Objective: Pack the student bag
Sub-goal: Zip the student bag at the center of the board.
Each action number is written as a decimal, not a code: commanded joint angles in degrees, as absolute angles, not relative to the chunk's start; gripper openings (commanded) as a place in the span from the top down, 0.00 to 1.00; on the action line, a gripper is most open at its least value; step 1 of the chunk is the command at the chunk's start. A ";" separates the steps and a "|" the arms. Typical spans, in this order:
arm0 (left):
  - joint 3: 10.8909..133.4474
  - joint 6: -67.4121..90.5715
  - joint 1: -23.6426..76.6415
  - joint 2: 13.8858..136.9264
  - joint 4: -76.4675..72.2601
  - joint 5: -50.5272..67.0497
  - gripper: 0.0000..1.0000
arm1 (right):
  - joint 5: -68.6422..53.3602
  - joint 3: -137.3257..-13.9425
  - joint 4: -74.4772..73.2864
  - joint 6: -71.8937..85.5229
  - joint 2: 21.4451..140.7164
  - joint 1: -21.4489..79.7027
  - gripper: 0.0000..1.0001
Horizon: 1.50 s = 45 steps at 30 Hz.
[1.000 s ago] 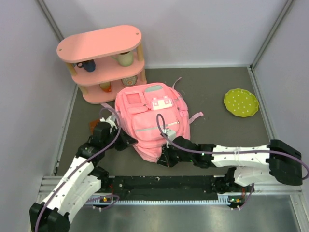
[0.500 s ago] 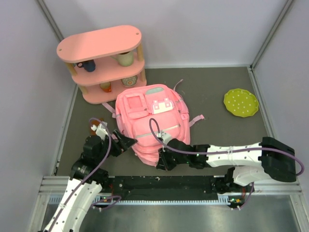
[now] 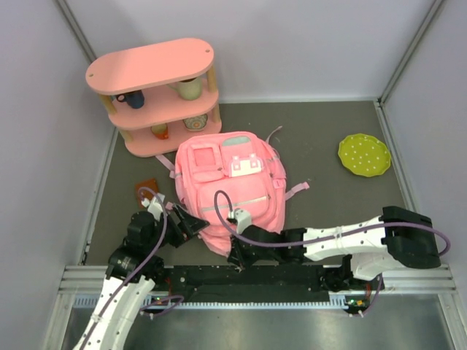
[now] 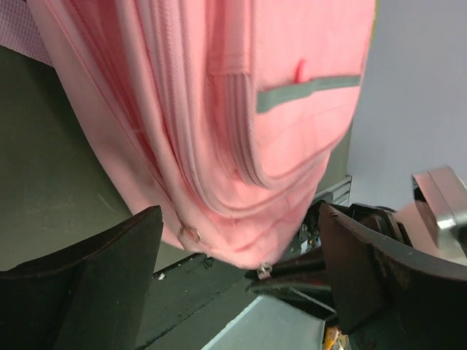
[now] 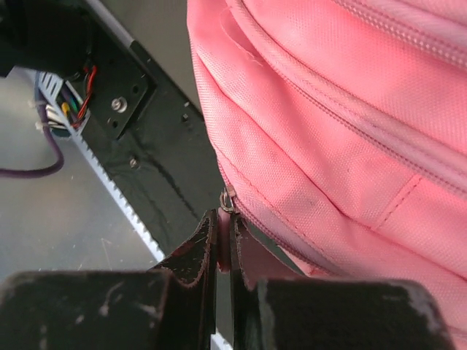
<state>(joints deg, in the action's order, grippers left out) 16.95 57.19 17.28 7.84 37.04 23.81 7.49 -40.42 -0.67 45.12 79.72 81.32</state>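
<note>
Top view: the pink student bag (image 3: pixel 230 182) lies flat mid-counter (image 3: pixel 328 124). A pink three-tier shelf (image 3: pixel 149 69) stands at 11 o'clock and a green dotted plate (image 3: pixel 364 154) lies at 3 o'clock. The left hand (image 3: pixel 186 224) sits at the bag's 8 o'clock edge, the right hand (image 3: pixel 237 253) at 6 o'clock.
Left wrist: the fingers gape wide, gripping nothing.
Right wrist: the fingers are pinched together on a zipper pull (image 5: pixel 228 200).
</note>
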 commanded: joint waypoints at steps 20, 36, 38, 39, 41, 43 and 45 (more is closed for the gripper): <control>14.05 56.61 21.08 23.86 20.94 24.26 0.79 | 3.17 -44.21 4.30 37.01 78.31 79.45 1.00; 44.74 40.70 36.57 68.02 13.18 12.83 1.00 | 13.54 -42.63 -1.93 39.37 75.67 82.10 1.00; 43.86 39.47 33.16 67.94 13.09 14.06 1.00 | 11.69 -42.89 -2.28 39.11 76.11 79.03 1.00; 43.68 38.68 32.00 67.77 13.62 14.93 1.00 | 11.60 -42.80 -2.72 38.68 75.85 78.49 1.00; 42.81 36.31 27.89 66.28 16.69 14.85 1.00 | 12.13 -41.93 -4.39 38.23 74.19 77.00 1.00; 40.36 33.85 22.62 63.21 17.66 15.47 1.00 | 11.00 -38.35 -5.36 39.19 72.52 75.85 1.00; 39.12 32.18 19.79 61.44 17.93 15.55 1.00 | 10.29 -35.09 -5.80 40.34 69.28 74.80 1.00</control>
<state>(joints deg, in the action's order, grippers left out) 40.05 36.97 27.55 67.51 20.10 21.02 10.68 -39.68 -3.16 38.98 75.16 77.01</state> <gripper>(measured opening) 0.149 0.026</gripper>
